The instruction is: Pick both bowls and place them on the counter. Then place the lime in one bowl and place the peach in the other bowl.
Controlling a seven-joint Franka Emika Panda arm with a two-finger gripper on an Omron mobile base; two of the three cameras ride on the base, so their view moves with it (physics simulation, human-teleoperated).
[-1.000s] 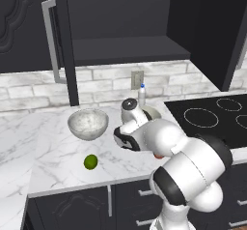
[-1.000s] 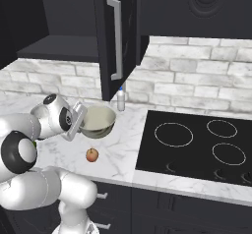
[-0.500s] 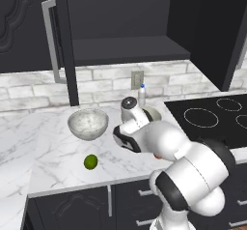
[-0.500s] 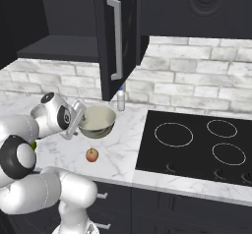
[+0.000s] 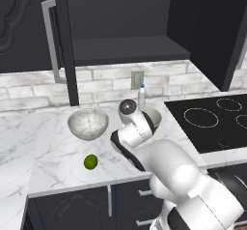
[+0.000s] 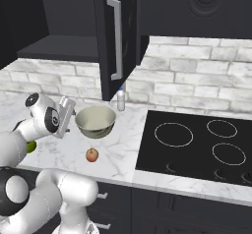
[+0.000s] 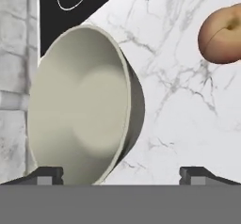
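Note:
The cream bowl (image 6: 95, 121) stands upright on the white marble counter (image 6: 123, 152), left of the stovetop. My gripper (image 6: 65, 118) is open just to its left, level with its rim. In the hand view the cream bowl (image 7: 80, 124) sits close ahead, its near rim between my spread fingertips (image 7: 44, 173) and touched by neither. The peach (image 6: 91, 154) lies on the counter in front of that bowl, and shows as the peach (image 7: 221, 35) in the hand view. The marbled bowl (image 5: 88, 123) stands further left, with the lime (image 5: 90, 162) near the counter's front edge.
A small white bottle (image 6: 120, 99) stands against the brick wall behind the cream bowl. The black stovetop (image 6: 197, 144) takes up the right side. An open dark cabinet door (image 6: 115, 36) hangs above the bowls. My arm crosses the counter's front edge.
My jaws have spread from nearly shut to wide and let go of the cream bowl's rim. The bowl stays on the counter; the fruits have not moved.

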